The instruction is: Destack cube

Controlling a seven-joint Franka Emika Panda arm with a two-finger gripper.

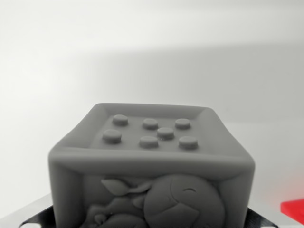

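Right now much of the lower half of your wrist view is filled by one grey cube [151,166], sitting low and centred, with its bottom cut off by the lower edge of the picture. You are looking at it from slightly above, so you see both its top face and the face turned toward the camera. Its top is a shallow recessed panel framed by a rounded raised rim, and seven small round studs [150,131] stand up from that panel, one of them near the middle catching a bit of shine. On the near face you can make out a moulded relief [164,202]: a rounded cartoon-like figure with leaf shapes at its upper left, though the lower part runs out of frame. You cannot see what the cube rests on, so whether it sits on another cube cannot be told from here. At the bottom corners, dark strips with white marks [35,219] peek out on either side of the cube. A small bright red object [293,210] shows at the wrist view's right edge, apart from the cube and cropped by the frame. Behind everything is a plain, pale background. Parts of the claw's fingers appear in your picture at the bottom corners, on either side of the cube, and they hold it.
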